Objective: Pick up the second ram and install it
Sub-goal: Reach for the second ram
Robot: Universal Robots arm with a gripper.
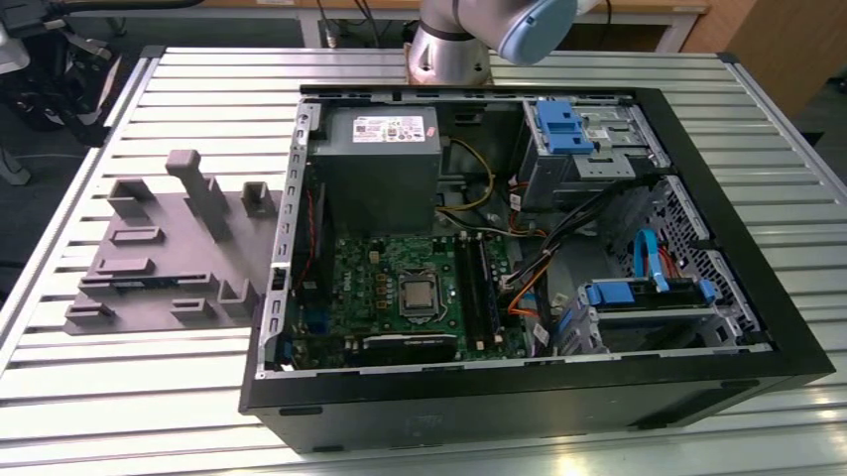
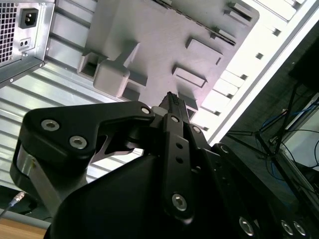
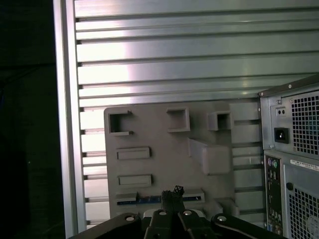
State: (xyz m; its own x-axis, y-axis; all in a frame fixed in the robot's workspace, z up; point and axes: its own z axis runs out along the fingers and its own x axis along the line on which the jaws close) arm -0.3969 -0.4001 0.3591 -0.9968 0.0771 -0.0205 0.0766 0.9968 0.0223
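The second ram (image 3: 144, 200) is a thin dark strip with a blue edge. It stands on edge in a slot of the grey fixture plate (image 3: 159, 134), which lies on the slatted table beside the computer case. In the first wrist view my gripper (image 3: 173, 192) hangs well above the plate, its tips off to one side of that strip and apart from it. The two black fingers (image 2: 171, 102) are pressed together with nothing between them. In the exterior view the plate (image 1: 159, 248) lies at the left of the open case (image 1: 530, 397), and the motherboard's black slot rails (image 1: 474, 288) run beside the processor.
The slatted aluminium table (image 1: 185, 99) ends close to the plate's outer side. The case's rear panel (image 3: 294, 164) rises beside the plate. Inside the case are the power supply (image 1: 377, 159), blue drive brackets (image 1: 562, 124) and loose cables. The arm's base (image 1: 447, 50) stands behind the case.
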